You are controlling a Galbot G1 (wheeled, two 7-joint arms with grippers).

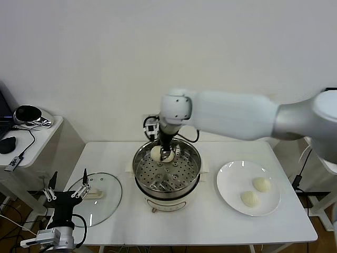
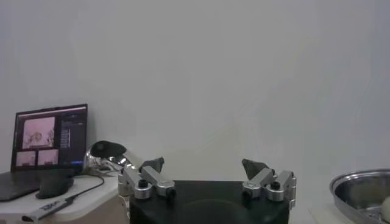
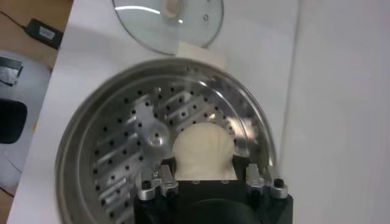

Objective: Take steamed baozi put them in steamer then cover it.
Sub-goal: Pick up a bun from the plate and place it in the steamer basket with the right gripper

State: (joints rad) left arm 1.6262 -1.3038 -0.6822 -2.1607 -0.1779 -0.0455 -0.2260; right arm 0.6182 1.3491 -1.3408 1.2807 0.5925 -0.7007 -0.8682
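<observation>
- Right tool (image 1: 167,156) grasps a bun (image 3: 203,150) inside the steamer (image 1: 192,167), at its back wall; two buns (image 1: 256,192) lie on the plate (image 1: 227,184)
- Left tool (image 1: 66,191) gapes, parked by the lid (image 1: 108,197) on the tabletop (image 1: 210,221)

Right arm stretched across from the right, wrist bent straight down, right gripper (image 1: 165,154) about level with the steamer's rim, fingers closed on a baozi (image 3: 203,148). Left arm parked low at near-left, left gripper (image 1: 67,191) pointing level forward, fingers spread wide, holding nothing.
</observation>
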